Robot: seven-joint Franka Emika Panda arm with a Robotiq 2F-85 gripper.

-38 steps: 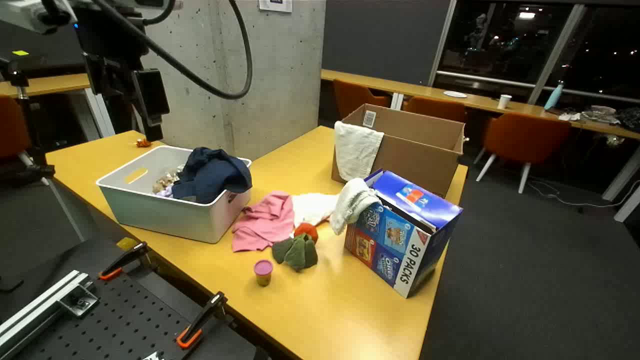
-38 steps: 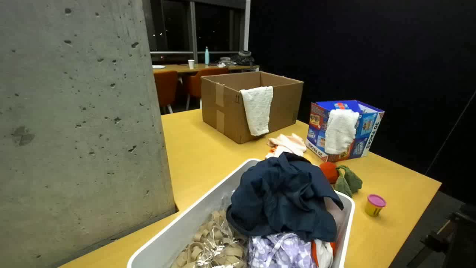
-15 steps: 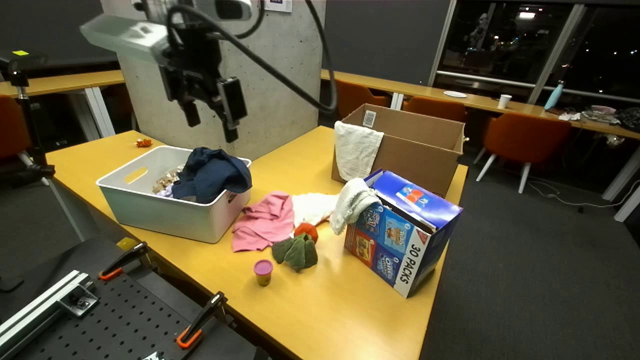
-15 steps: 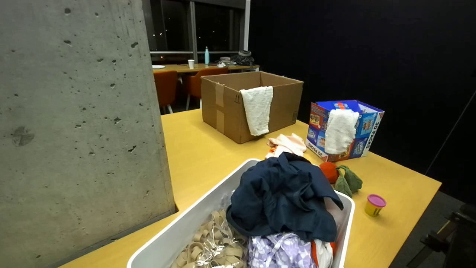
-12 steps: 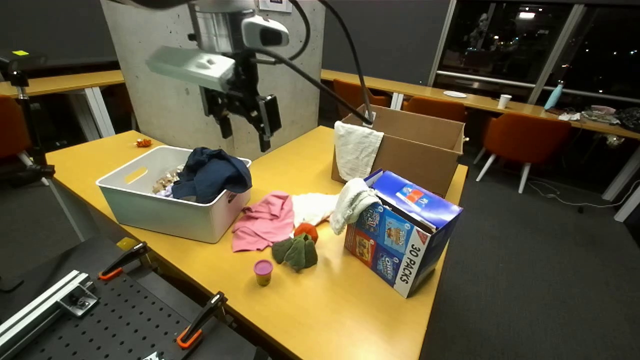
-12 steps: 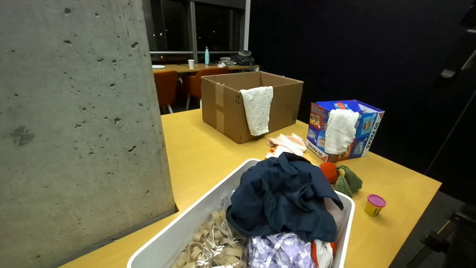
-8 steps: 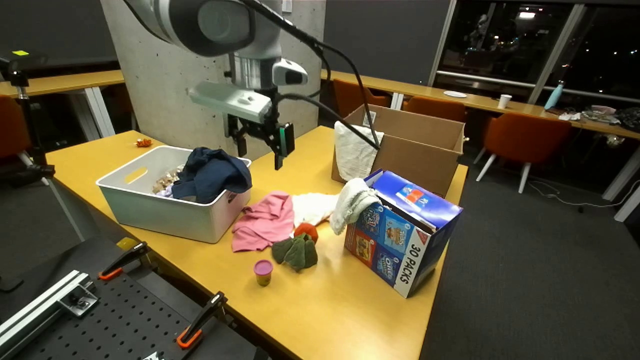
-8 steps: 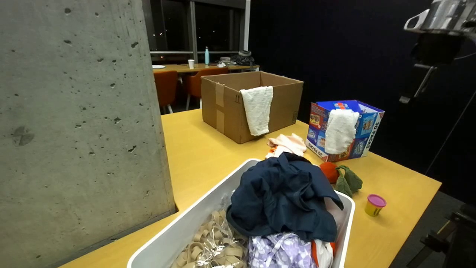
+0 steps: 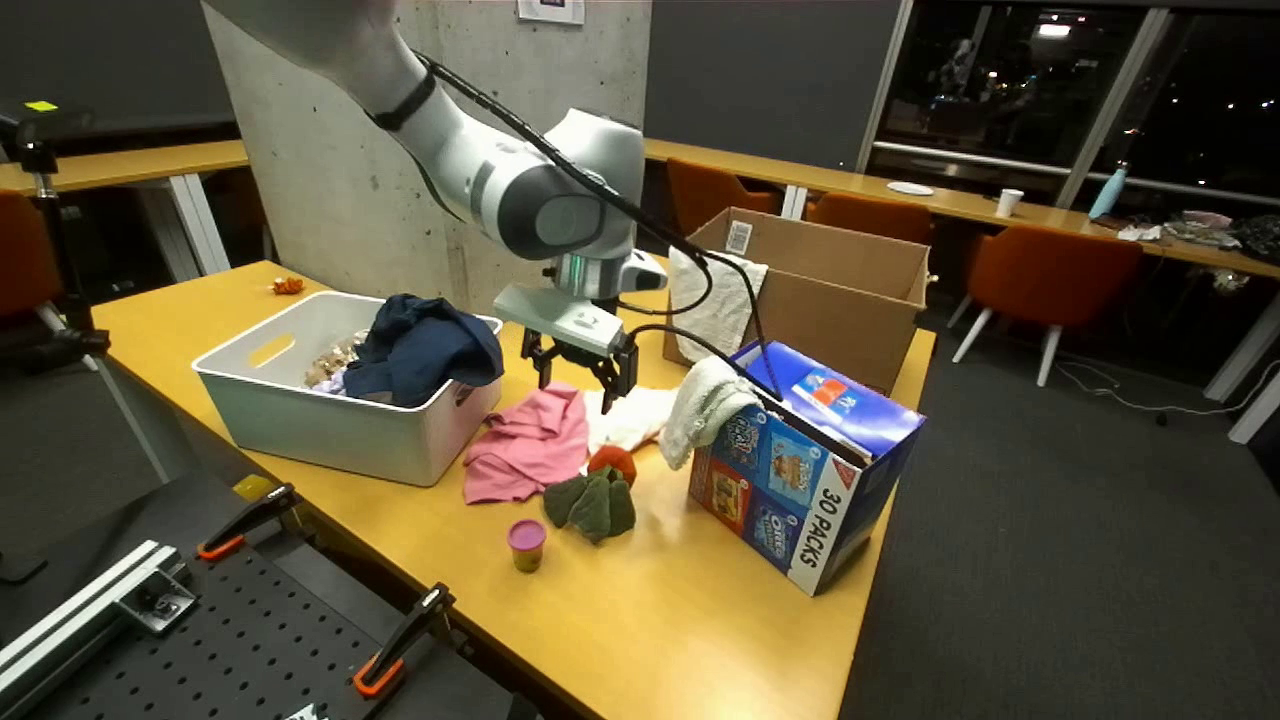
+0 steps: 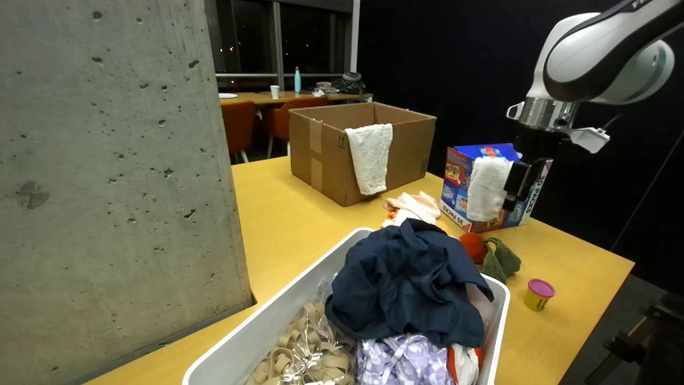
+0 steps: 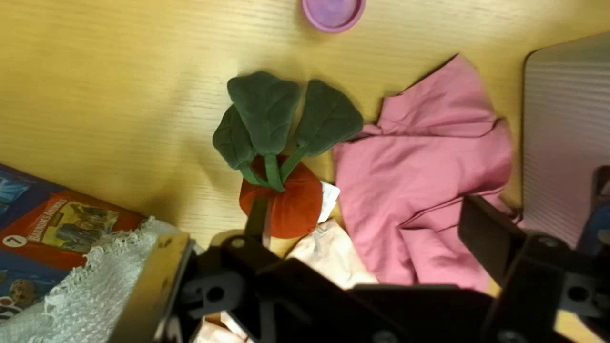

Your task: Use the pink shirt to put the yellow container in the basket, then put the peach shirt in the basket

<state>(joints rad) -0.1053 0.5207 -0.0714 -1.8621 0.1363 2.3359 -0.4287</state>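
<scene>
Pincer (image 9: 576, 388) released and spread wide, hanging above the counter (image 9: 690, 620), roughly over the pink shirt (image 9: 530, 445); from where I stand the pincer's height is hard to judge. Relative to that shirt: basket (image 9: 330, 430) just beside it; peach shirt (image 9: 636, 415) adjoining, on the side away from the basket; yellow container (image 10: 537, 297) near it, upright, purple-lidded.

Open air between gripper (image 9: 575, 398) and pink shirt (image 9: 535, 445) below, basket (image 9: 330, 430) wall just beside that shirt, navy cloth (image 9: 425, 350) heaped above the rim, plush vegetable (image 9: 595, 500) on shirt's other side, snack box (image 9: 790, 480) plus draped towel (image 9: 708, 405) crowding peach shirt (image 9: 640, 420), open tabletop (image 9: 690, 630) around yellow container (image 10: 537, 298)
</scene>
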